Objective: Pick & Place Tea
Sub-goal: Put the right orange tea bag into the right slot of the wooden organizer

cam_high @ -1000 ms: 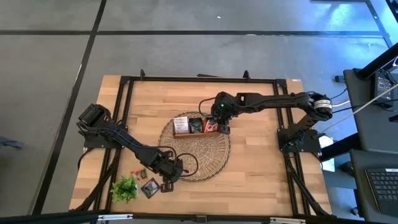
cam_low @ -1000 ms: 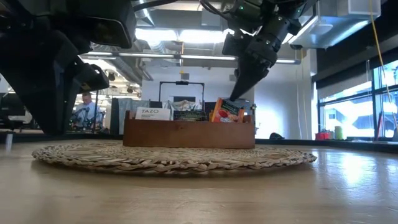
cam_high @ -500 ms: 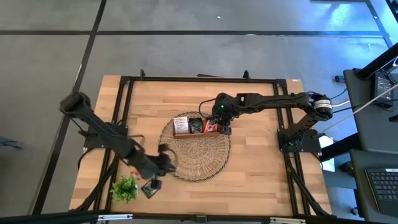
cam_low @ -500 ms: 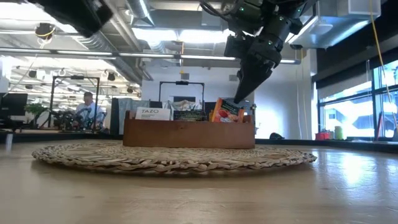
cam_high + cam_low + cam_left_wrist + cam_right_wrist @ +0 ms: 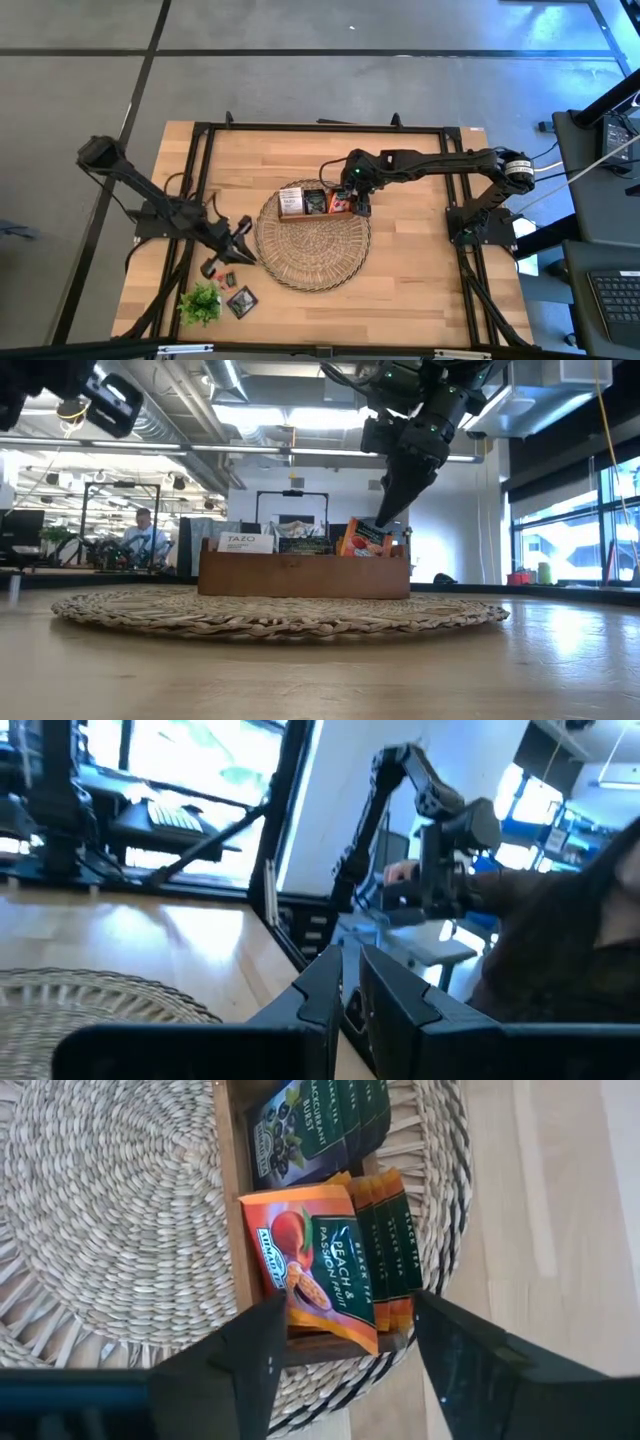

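Right claw (image 5: 345, 1342): fingers wide apart, holding nothing, just above orange tea sachets (image 5: 330, 1265) standing in end slot of wooden tray (image 5: 304, 574). Sachet reads "PEACH & PASSION FRUIT". Dark sachets (image 5: 305, 1125) in next slot. White one reads "TAZO". Tray on wicker mat (image 5: 313, 248). Right arm stretched across bench (image 5: 420, 250). Left claw (image 5: 238, 235): narrow, lifted beside mat edge; loose sachet (image 5: 241, 300) near plant sprig (image 5: 200, 301).

Orange tea bags (image 5: 335, 1270) stand in a wooden tray (image 5: 232, 1200) on a round woven mat (image 5: 110, 1210). Dark tea bags (image 5: 300, 1130) sit next to them. The right gripper (image 5: 345, 1355) hangs over the orange ones, fingers (image 5: 245, 1360) wide apart.
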Controlling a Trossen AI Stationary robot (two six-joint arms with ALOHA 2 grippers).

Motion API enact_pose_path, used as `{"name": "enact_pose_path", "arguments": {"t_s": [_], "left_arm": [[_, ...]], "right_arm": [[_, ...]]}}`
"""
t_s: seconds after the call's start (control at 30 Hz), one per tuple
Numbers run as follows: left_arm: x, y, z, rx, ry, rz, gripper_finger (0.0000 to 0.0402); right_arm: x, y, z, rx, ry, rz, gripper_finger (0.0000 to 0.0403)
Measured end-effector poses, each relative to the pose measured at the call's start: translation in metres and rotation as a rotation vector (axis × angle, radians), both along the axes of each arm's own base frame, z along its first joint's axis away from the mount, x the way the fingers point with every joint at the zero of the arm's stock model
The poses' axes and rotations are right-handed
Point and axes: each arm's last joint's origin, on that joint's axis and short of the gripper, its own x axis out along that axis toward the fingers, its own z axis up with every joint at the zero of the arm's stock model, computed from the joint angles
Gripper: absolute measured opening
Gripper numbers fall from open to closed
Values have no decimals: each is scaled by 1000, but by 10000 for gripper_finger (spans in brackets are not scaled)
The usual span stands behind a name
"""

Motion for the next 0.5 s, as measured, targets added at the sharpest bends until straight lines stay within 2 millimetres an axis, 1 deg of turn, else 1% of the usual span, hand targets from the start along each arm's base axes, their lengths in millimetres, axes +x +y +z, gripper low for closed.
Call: {"name": "enact_pose_path", "arguments": {"t_s": [0.13,0.3,0.4,0.5], "left_arm": [[-7,7,-4,-43,-3,9,36],[-8,8,-3,-67,4,7,32],[-8,7,-4,-60,16,7,32],[-8,7,-5,-54,27,8,33]], "right_arm": [[1,0,-2,-6,2,9,232],[5,-1,-9,-1,17,7,233],[6,-1,-12,0,26,20,228],[7,-1,-12,16,14,32,212]]}}
